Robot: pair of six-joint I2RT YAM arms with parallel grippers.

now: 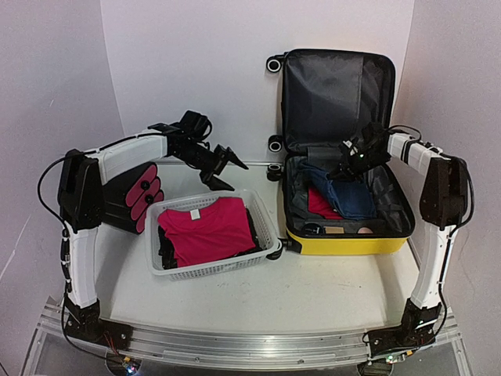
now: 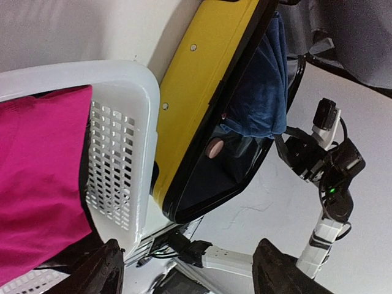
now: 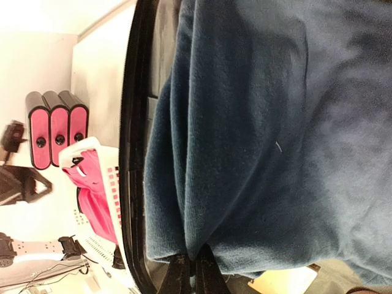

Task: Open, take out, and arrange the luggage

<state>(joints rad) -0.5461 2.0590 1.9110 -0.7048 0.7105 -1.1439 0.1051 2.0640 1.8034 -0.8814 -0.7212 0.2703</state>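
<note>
Left arm (image 1: pixel 125 153): reaches from its base at the near left edge of the desk (image 1: pixel 329 290) toward the middle.
Black case (image 1: pixel 143 196): lies under the left arm, just left of the basket; three pink round ends face the basket.
Left jaws: stand wide apart and hold nothing. They hang above the far rim of the basket, tips pointing right toward the luggage.
Basket (image 1: pixel 211 265): white mesh plastic, on the desk between the black case and the luggage; its right corner is just beside the yellow shell.
Pink garment (image 1: pixel 207 227): lies spread in the basket over dark items.
Luggage (image 1: pixel 348 243): yellow hard-shell suitcase, on the right half of the desk, open. The lid (image 1: pixel 333 94) stands upright at the far side, its dark grey lining facing the arms. Black wheels (image 1: pixel 274 64) show on the left side.
Luggage contents: a blue garment (image 1: pixel 348 196) lies in the lower shell, with a red garment (image 1: pixel 319 205) to its left.
Right arm (image 1: pixel 411 153): bends in from the right over the lower shell.
Right jaws: closed tight, pinching a fold at the edge of the blue garment, inside the luggage.
</note>
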